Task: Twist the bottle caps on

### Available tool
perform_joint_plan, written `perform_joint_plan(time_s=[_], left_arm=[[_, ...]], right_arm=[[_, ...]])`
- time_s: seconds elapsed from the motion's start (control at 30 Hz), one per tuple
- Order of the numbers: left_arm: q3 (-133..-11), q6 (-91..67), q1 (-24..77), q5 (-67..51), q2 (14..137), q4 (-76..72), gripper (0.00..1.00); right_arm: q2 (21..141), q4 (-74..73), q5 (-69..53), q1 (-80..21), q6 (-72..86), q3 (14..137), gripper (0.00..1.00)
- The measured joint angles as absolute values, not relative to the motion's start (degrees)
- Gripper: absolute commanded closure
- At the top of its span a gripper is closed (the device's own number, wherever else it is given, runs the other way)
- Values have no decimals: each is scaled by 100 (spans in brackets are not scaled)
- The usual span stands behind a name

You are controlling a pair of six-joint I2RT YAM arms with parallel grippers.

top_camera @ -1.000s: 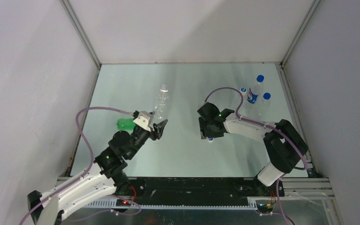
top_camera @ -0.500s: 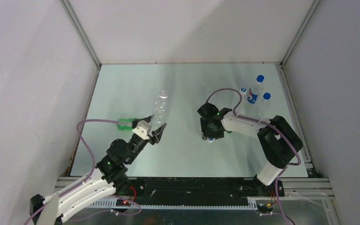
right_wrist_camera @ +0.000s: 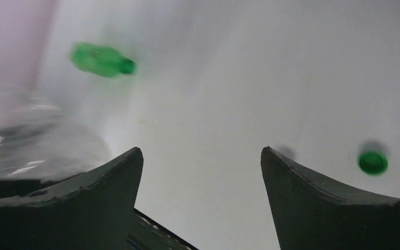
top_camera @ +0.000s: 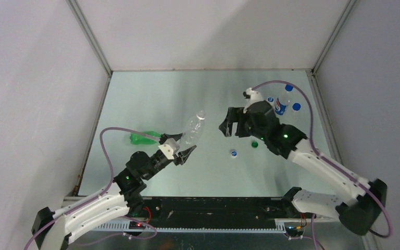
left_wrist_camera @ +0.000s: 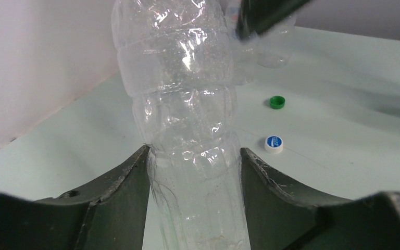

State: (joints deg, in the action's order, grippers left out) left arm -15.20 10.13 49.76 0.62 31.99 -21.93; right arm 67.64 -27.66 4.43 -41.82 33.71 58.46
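From above, the left claw (top_camera: 185, 152) is clamped on the lower body of the clear bottle (top_camera: 194, 126), which tilts with its uncapped neck up and away from the arm. The green bottle (top_camera: 143, 138) lies on its side on the bench (top_camera: 151, 94), near the left wall. The white cap (top_camera: 234, 153) and the green cap (top_camera: 254, 144) lie loose on the bench, near each other and apart from both bottles. The right claw (top_camera: 228, 124) hangs above the bench, beyond the caps, touching nothing. Blue-capped bottles (top_camera: 289, 99) stand at the far right.

From the left wrist, both fingers (left_wrist_camera: 120, 192) press the ribbed sides of the clear bottle (held at about middling width). Both caps lie on the bench behind it.

From the right wrist, the claw's jaws stand wide with only bare bench between them. The green cap is just outside one finger (right_wrist_camera: 312, 198), and the green bottle lies far off. A clear blur at the left edge is too smeared to name.
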Motion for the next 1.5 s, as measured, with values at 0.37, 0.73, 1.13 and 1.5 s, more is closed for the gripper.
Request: perform_joint_plan(time_s=[0.37, 0.73, 1.13, 1.5], left_arm=[[-1708, 1013, 4976, -578, 3743, -2440, 64], [-1911, 1009, 4976, -823, 3953, -2683, 64], [-1911, 947, 4976, -821, 4080, -2856, 65], [-2338, 596, 4976, -740, 4171, -2215, 19]], right_arm=[[5769, -908, -733, -4158, 3205, 5887, 16], [6300, -23, -1387, -4165, 3553, 5887, 39], [6399, 239, -1824, -4202, 3603, 5887, 62], [6396, 237, -1584, -4261, 3297, 5887, 100]])
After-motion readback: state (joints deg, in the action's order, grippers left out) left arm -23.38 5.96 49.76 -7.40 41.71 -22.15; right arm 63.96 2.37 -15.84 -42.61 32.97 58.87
